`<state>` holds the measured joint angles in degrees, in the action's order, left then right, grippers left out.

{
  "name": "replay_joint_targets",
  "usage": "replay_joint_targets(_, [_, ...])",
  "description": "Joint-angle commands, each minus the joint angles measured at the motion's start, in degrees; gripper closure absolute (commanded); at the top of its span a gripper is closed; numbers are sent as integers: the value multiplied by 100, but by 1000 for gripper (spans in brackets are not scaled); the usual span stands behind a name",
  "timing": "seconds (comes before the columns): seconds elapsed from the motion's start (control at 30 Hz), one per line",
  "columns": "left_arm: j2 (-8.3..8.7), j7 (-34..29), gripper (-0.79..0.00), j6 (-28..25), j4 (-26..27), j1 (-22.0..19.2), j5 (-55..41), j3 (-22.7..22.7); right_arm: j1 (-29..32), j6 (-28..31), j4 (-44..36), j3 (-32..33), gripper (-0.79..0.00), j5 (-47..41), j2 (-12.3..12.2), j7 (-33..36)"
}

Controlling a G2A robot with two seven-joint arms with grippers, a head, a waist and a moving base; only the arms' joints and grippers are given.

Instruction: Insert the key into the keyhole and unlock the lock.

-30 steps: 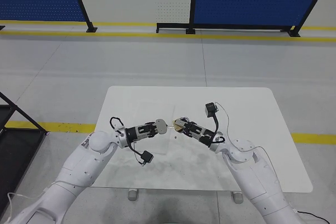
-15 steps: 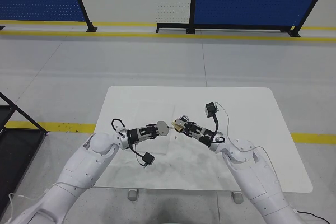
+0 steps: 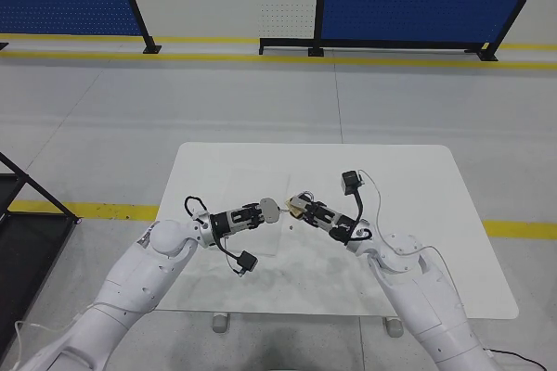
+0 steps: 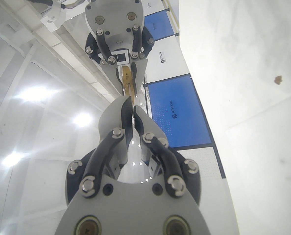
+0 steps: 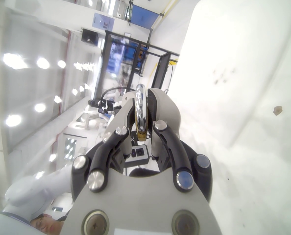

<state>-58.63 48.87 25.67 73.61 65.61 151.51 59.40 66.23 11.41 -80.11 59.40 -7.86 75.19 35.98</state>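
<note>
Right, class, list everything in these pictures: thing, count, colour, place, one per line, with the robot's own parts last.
padlock: one, brass with silver shackle, held above the table
key: one, colour unclear, thin, tip at the padlock
crumb: one, brownish, on the table
table: one, white, under both arms
screens: several, blue, on the floor beyond the table
rack: one, black, on the floor beside the table
right gripper: one, white and black, shut on the padlock
left gripper: one, white and black, shut on the key
</note>
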Motion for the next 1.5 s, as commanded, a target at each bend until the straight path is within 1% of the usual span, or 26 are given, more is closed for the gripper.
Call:
replay_joint_targets(0.0, [-4,-12,0,-2,3,3,2,-2,11,-5,-16,3,0,16,0,-45])
replay_joint_targets(0.67, [-35,-164,0,88,13,56,52,10,36,-94,-54,-47,0,48,32,-375])
replay_joint_targets(0.83, [-17,-171,0,157,88,136,54,91,38,-74,-10,-19,0,12,36,-437])
replay_joint_targets(1.07, [30,-210,0,271,291,350,50,272,69,-23,58,32,0,-73,48,-624])
replay_joint_targets(1.17, [55,-217,0,112,391,372,258,322,70,-43,77,35,0,-99,53,-650])
replay_joint_targets(1.47, [55,-217,0,112,391,372,258,322,70,-43,77,35,0,-99,53,-650])
